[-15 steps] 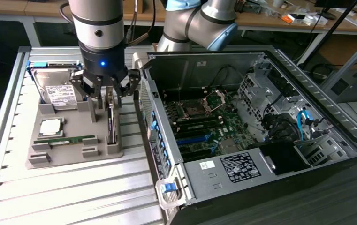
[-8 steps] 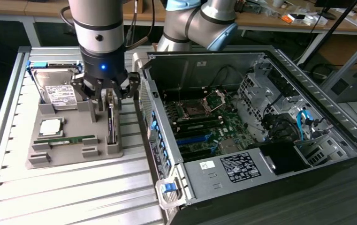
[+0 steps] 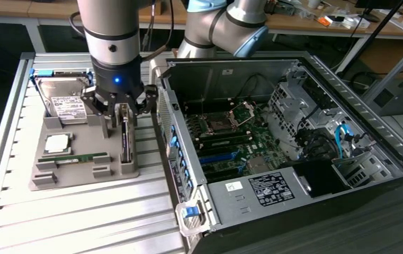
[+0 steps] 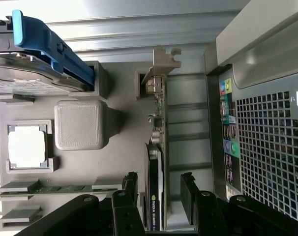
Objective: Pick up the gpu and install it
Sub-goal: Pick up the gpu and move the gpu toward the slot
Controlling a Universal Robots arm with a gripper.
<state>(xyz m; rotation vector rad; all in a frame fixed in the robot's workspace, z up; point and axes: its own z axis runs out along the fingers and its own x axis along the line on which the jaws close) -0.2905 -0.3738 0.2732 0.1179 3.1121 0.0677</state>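
Gripper: part open, holding nothing.
Gpu: stands on its thin edge in the gray tray, between the two fingers, with a small gap on each side.
Computer case: open, just beside the gripper.

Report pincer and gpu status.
Pincer open, straddling thin green-and-black gpu card. Card on edge in grey plastic tray, not gripped. Nothing blocking it.

The arm comes straight down from above, its last segment upright. The gripper points downward, and its two dark fingers stand part open and parallel.
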